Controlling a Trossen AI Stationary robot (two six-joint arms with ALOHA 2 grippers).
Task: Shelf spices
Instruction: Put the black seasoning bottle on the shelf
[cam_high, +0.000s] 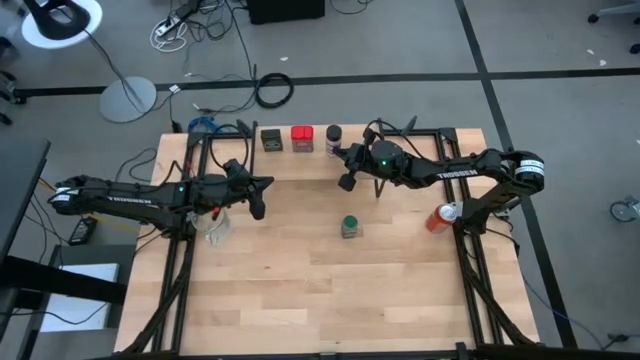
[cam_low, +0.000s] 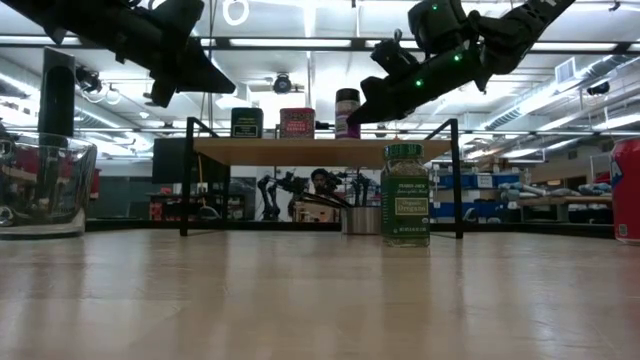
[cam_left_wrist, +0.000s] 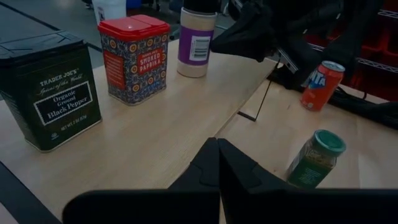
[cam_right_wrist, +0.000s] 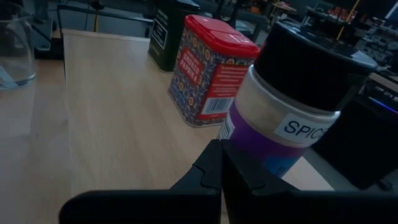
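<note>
The shelf (cam_high: 300, 165) stands along the table's far edge. On its plank top (cam_low: 300, 150) stand three spices in a row: a dark square tin (cam_left_wrist: 50, 87), a red square tin (cam_left_wrist: 135, 57) and a dark-lidded purple-labelled jar (cam_right_wrist: 292, 106). A green jar (cam_high: 350, 226) stands upright on the tabletop in front of the shelf. My right gripper (cam_right_wrist: 219, 146) is shut and hovers over the plank right beside the purple jar's lower part. My left gripper (cam_left_wrist: 217, 144) is shut, in the air over the shelf's near edge, left of the tins. My right gripper's shut fingertips (cam_right_wrist: 214, 155) come nearly level at the purple jar's lower side (cam_right_wrist: 239, 134), on its near right. I cannot tell whether they touch it. The jar stands upright on the plank.
A clear glass cup (cam_low: 40, 185) stands on the table's left side under my left arm. A red drink can (cam_high: 443, 215) stands near the right edge. Bare tabletop lies around and in front of the green jar (cam_low: 405, 195).
</note>
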